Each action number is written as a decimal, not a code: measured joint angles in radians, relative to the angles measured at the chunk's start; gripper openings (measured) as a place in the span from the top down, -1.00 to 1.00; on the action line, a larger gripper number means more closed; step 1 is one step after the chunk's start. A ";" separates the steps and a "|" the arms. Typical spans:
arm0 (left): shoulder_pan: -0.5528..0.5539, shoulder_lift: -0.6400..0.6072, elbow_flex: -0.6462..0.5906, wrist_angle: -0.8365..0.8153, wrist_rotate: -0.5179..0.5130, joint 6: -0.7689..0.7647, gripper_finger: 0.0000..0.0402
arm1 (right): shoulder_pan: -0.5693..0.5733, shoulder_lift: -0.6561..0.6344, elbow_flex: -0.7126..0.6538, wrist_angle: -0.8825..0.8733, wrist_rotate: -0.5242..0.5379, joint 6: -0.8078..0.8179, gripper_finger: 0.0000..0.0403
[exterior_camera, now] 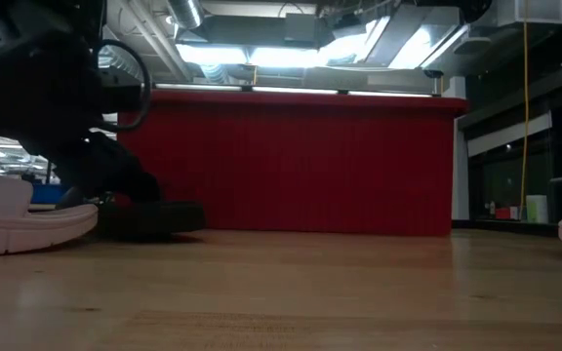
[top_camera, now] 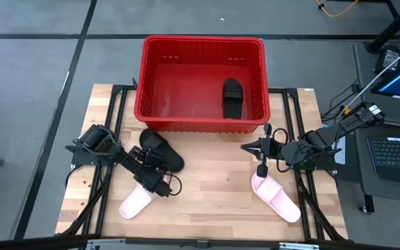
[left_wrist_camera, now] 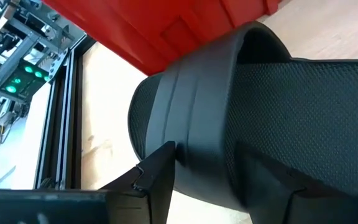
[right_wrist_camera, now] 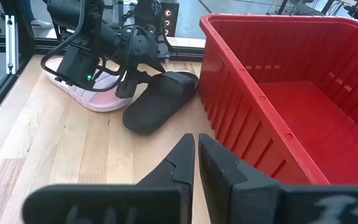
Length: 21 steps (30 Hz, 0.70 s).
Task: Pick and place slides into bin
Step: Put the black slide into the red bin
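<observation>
A black slide (top_camera: 163, 150) lies flat on the table just near of the red bin (top_camera: 200, 119); it also shows in the right wrist view (right_wrist_camera: 160, 102). My left gripper (top_camera: 151, 157) is low over it and open. Its fingers (left_wrist_camera: 157, 180) stand on either side of the slide's wide strap (left_wrist_camera: 194, 118), one on the toe side and one on the footbed side. A second black slide (top_camera: 232, 98) lies inside the bin at its right. Two pale pink slides lie on the table, one at near left (top_camera: 136, 201) and one at near right (top_camera: 276, 198). My right gripper (top_camera: 248, 147) is shut and empty, near the bin's right corner. My left gripper straddles the black slide's strap (left_wrist_camera: 185, 149), coming in low from the table's near side with the fingers across the strap. I cannot tell whether the fingers touch it. The slide rests sole-down on the table.
The bin's near wall (right_wrist_camera: 241, 118) stands close beside my right gripper (right_wrist_camera: 196, 163). The near-left pink slide (right_wrist_camera: 89, 93) lies under my left arm. Dark frame rails (top_camera: 110, 125) run along both table sides. A laptop (top_camera: 394, 156) sits off the right edge.
</observation>
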 joint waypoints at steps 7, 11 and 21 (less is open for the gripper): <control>0.003 0.000 0.000 0.001 0.007 -0.003 0.56 | 0.000 0.000 0.000 0.000 0.000 0.001 0.87; 0.002 0.000 0.000 -0.001 0.031 -0.003 0.86 | 0.000 0.000 0.000 -0.001 0.000 0.001 0.87; -0.048 0.000 0.034 -0.037 0.058 -0.026 0.96 | 0.000 0.000 0.000 -0.001 0.000 -0.004 0.87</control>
